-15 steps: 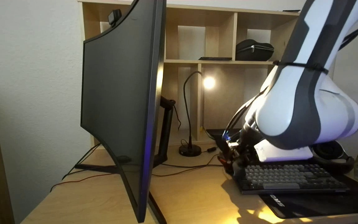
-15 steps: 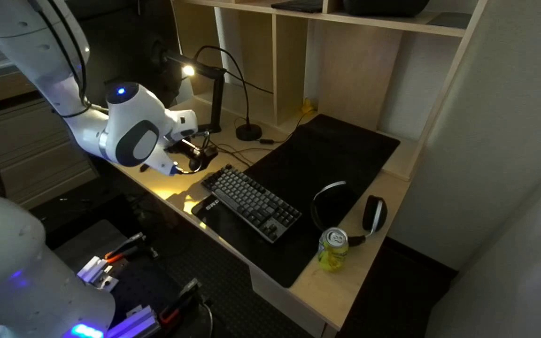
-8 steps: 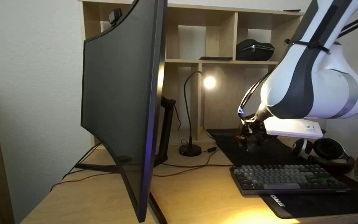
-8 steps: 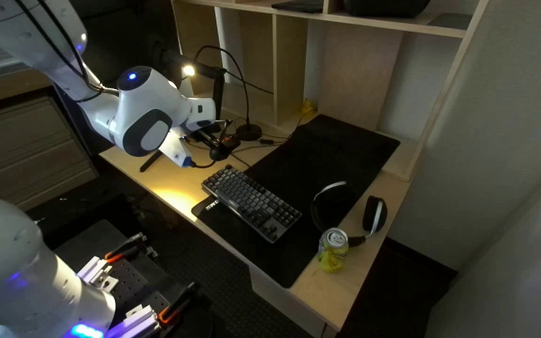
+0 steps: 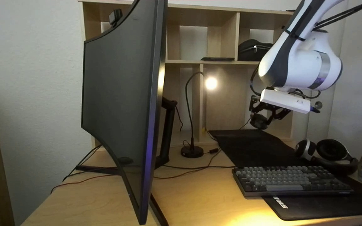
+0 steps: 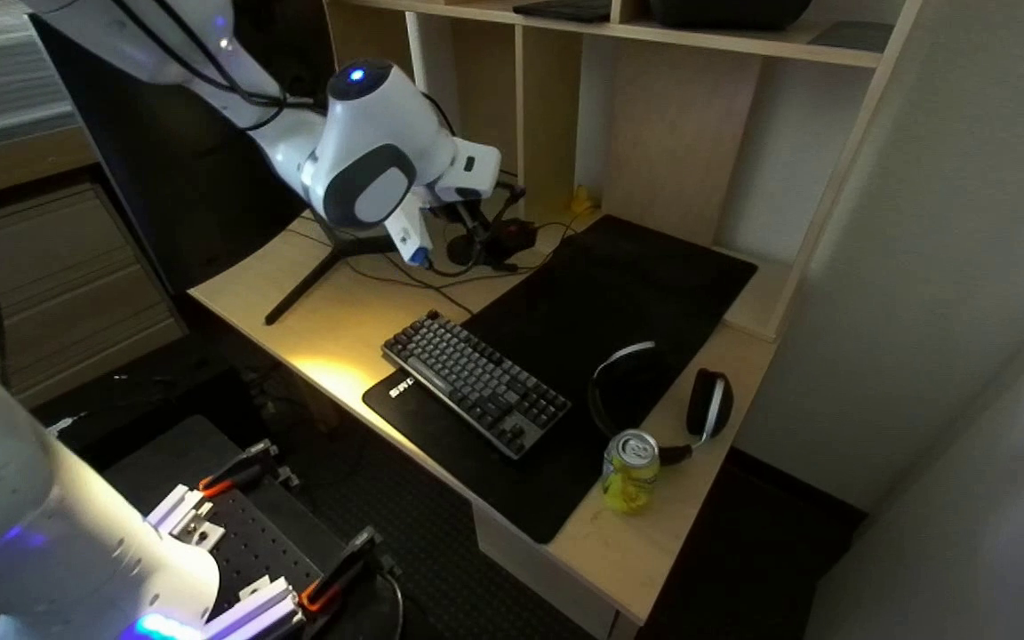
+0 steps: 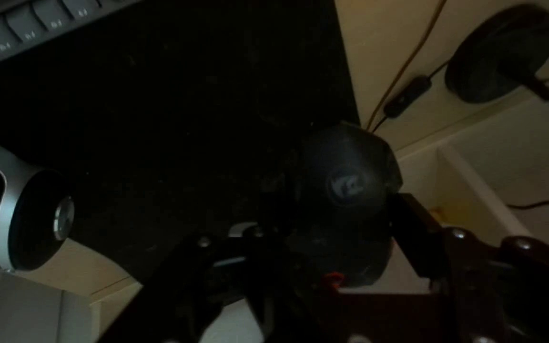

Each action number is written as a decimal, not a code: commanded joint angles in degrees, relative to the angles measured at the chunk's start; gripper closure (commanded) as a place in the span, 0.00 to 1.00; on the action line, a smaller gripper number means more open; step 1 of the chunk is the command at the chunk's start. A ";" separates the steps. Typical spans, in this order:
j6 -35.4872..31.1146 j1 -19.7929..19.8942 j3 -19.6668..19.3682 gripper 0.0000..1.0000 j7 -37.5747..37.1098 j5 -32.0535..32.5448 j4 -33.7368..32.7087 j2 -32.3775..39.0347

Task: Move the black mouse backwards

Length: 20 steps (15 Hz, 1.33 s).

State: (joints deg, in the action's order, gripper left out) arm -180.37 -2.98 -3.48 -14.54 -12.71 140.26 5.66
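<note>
The black mouse [image 7: 346, 224] has a pale logo and a small red spot. It sits between my gripper's fingers in the wrist view, touched from both sides. My gripper [image 7: 336, 205] is shut on it. In an exterior view the gripper [image 5: 264, 110] hangs in the air above the back of the desk mat, with the mouse [image 5: 259, 121] held in it. In an exterior view the gripper [image 6: 494, 233] is dark against the lamp base, and the mouse is hard to tell apart there.
A black desk mat [image 6: 601, 293] bears a keyboard [image 6: 481, 382]. Headphones [image 6: 709, 404] and a yellow can [image 6: 630, 471] stand at its side. A lamp [image 5: 192, 152] with cables is near the gripper. A large monitor [image 5: 121, 94] and a wooden shelf [image 5: 218, 62] rise around the desk.
The arm has risen from beside the keyboard's end and moved back toward the shelf, over the mat, with the mouse in the gripper. The keyboard, headphones and can have not moved.
</note>
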 commanded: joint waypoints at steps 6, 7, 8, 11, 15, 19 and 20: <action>3.53 -2.99 -9.81 0.63 -12.33 5.47 -14.57 14.38; 3.86 -4.69 -12.88 0.63 -15.92 6.19 -17.80 17.41; 5.65 -5.84 -15.24 0.63 -19.01 5.95 -21.79 20.57; 11.84 -7.37 -18.22 0.63 -26.14 4.39 -31.40 28.58; 17.39 -8.01 -17.60 0.63 -32.19 5.48 -39.54 37.53; 16.70 -7.39 -16.84 0.63 -38.26 4.72 -45.00 46.57; 16.02 -7.13 -16.56 0.63 -39.48 4.31 -45.84 48.27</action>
State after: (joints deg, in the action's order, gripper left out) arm -164.67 -11.10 -20.50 -51.04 -7.35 99.22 48.33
